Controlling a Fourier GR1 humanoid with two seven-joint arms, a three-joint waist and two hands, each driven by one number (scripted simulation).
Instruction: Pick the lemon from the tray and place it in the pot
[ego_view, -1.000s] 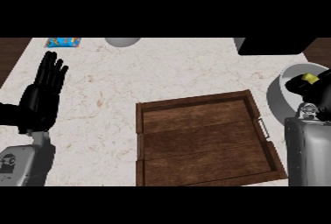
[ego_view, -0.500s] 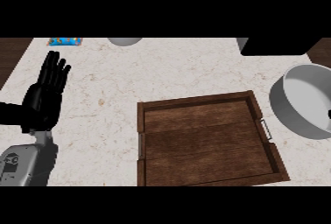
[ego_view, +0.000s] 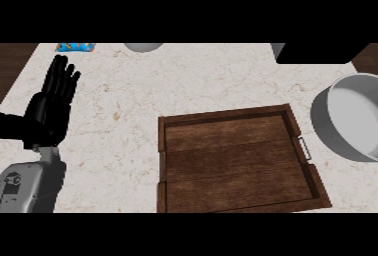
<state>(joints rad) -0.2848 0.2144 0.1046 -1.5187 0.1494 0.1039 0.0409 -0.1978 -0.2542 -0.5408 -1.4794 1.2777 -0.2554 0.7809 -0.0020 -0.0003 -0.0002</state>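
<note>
Worktop (ego_view: 184, 85): pale marble-patterned top with faint brown veining, filling most of the head view; darker wood-toned surface shows past its left edge and at the far right corner.

Tray (ego_view: 238, 120): dark wooden, rectangular, raised rim, small metal handle on its right side; lies on the worktop right of centre, its near edge cut by the view's lower limit. Its plank floor shows bare.

Pot (ego_view: 354, 120): grey, round, deep, just beside the tray's right side, partly cut by the right edge. The visible interior shows only grey wall and floor; the lemon appears nowhere in this view, so its place cannot be told.

Far edge items: pale round object (ego_view: 143, 46), only partly in view; small blue packet (ego_view: 76, 47) at the far left; black box-like object (ego_view: 317, 52) at the far right.

Left hand (ego_view: 48, 112): black, on a grey forearm at the left edge, fingers straight and pointing away, holding nothing, over the worktop's left margin, well apart from the tray.

Right hand: outside the view.
</note>
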